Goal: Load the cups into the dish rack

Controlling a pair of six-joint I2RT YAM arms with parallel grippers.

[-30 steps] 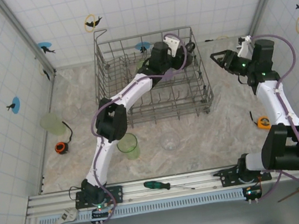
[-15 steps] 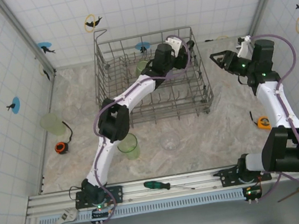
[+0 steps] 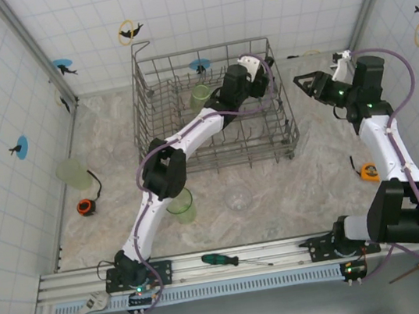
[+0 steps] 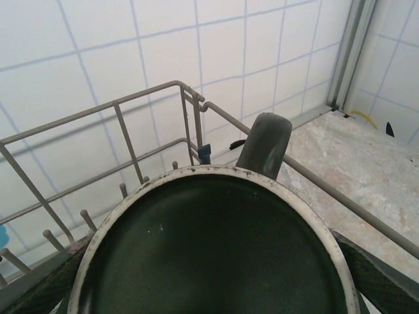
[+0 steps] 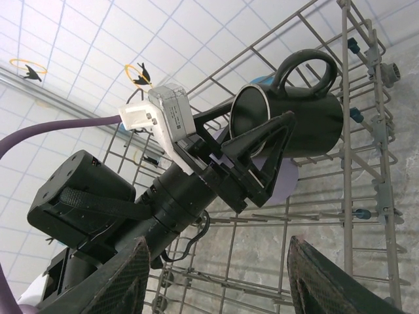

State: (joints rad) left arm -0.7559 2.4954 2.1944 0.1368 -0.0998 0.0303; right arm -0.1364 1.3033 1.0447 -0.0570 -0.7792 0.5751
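Left tool [image 5: 278, 127] pinches the black mug [image 5: 314, 121] above the dish rack [image 3: 167, 108] at its 2 o'clock corner; right tool [image 3: 306, 84] hangs at the rack's 3 o'clock over the worktop [image 3: 277, 186], jaws spread, holding nothing.

Left wrist cam: mug [image 4: 216, 248] runs off the bottom edge, and I get only slivers of the left fingers [image 4: 383, 278] in the corners. Right wrist cam: lilac cup [image 5: 287, 182] mostly hidden behind the mug; right fingers [image 5: 330, 275] cropped at the bottom. Top cam: clear cup [image 3: 237, 198] toward the tabletop's [image 3: 294, 192] near edge, too faint for detail.
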